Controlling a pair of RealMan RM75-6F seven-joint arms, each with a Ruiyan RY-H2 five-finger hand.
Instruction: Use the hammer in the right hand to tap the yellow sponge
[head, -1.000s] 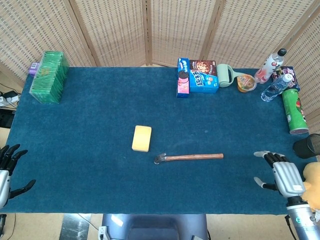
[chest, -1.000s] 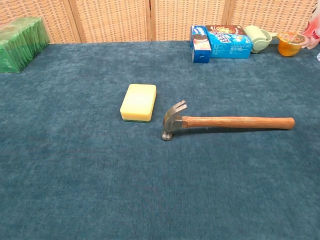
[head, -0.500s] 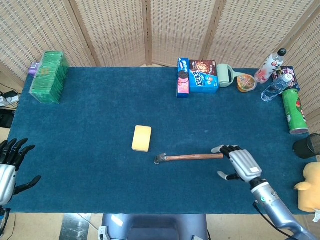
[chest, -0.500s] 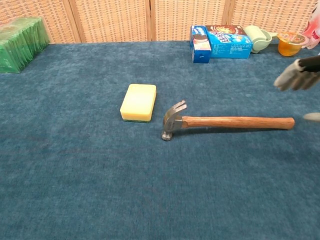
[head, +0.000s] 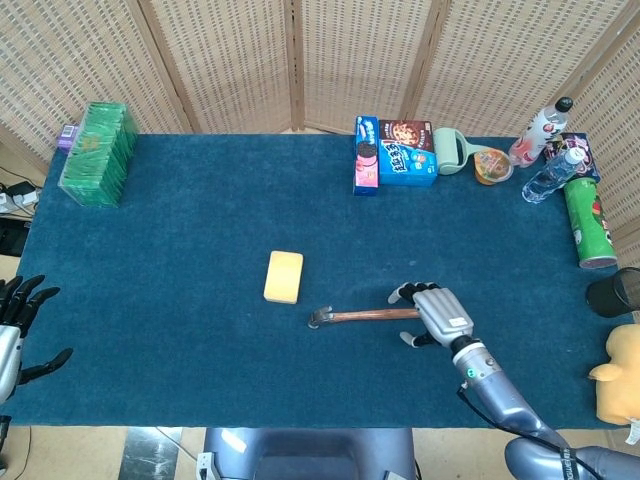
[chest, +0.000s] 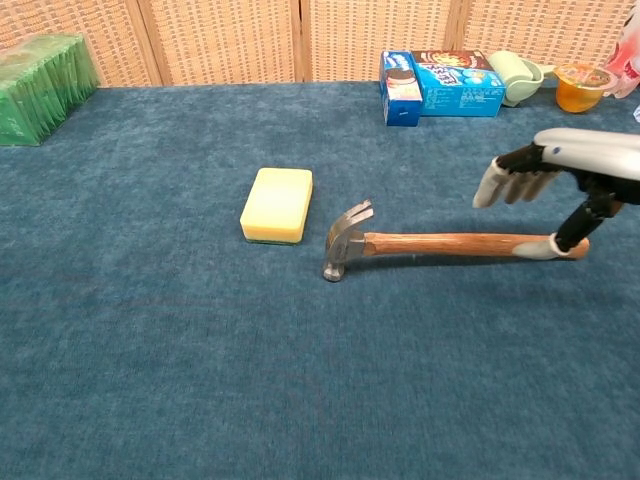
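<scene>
The yellow sponge (head: 283, 276) (chest: 277, 204) lies flat on the blue table cloth, left of centre. A hammer (head: 362, 316) (chest: 440, 244) with a wooden handle lies just right of it, its metal head (chest: 343, 241) nearest the sponge. My right hand (head: 434, 313) (chest: 560, 175) hovers over the far end of the handle, fingers spread above it and thumb low beside the handle tip, holding nothing. My left hand (head: 14, 325) stays at the table's left front edge, fingers apart and empty.
A green stack (head: 98, 152) stands at the back left. Snack boxes (head: 394, 152), a pale green mug (head: 452, 150), a jelly cup (head: 492, 165), bottles (head: 548, 150) and a green can (head: 586, 222) line the back right. A black cup (head: 615, 292) sits at the right edge.
My right hand has travelled left from the table's right front corner to above the end of the hammer handle. The hammer and sponge have not moved. The left hand shifted only slightly.
</scene>
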